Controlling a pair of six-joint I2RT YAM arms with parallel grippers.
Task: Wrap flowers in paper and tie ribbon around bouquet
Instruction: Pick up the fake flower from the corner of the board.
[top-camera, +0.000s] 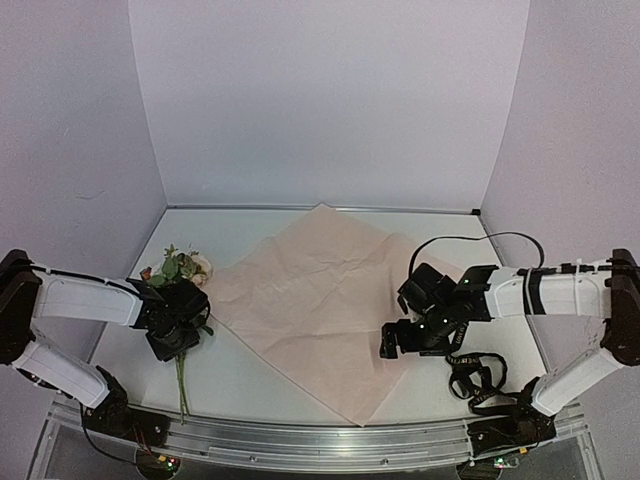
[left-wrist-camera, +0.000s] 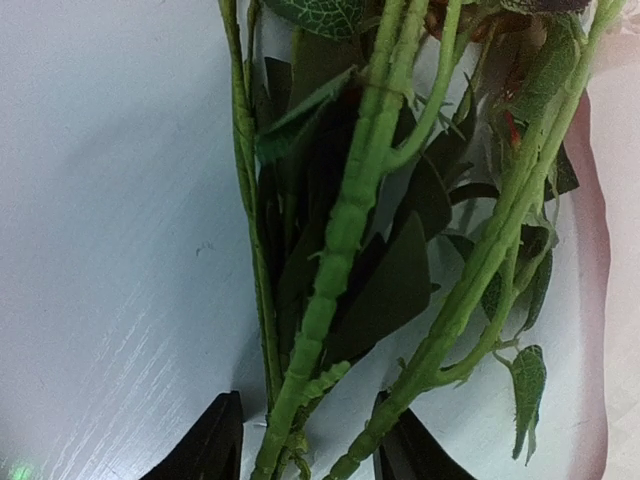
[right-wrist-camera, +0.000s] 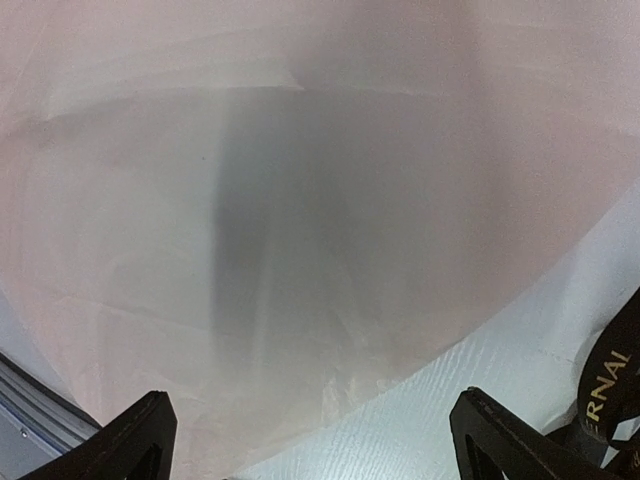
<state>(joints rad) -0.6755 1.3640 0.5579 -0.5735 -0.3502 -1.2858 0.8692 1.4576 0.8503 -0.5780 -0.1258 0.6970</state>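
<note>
Lying at nine o'clock on the white desk (top-camera: 250, 390), the small bunch of pale roses on thin green stems (top-camera: 180, 268) looks light, springy, crushable; mid-stem seems the hold. The left end effector (left-wrist-camera: 305, 445) straddles those stems half-spread, grip uncertain; the right end effector (right-wrist-camera: 310, 420) gapes empty above the soft pink paper sheet (top-camera: 320, 300).

The flowers (left-wrist-camera: 340, 250) lie with green stems between the left fingers (left-wrist-camera: 215, 440), the pale pink paper (right-wrist-camera: 300, 250) spreads flat beneath the right fingers (right-wrist-camera: 130, 435), and the black lettered ribbon (right-wrist-camera: 605, 382) sits just outside them.
</note>
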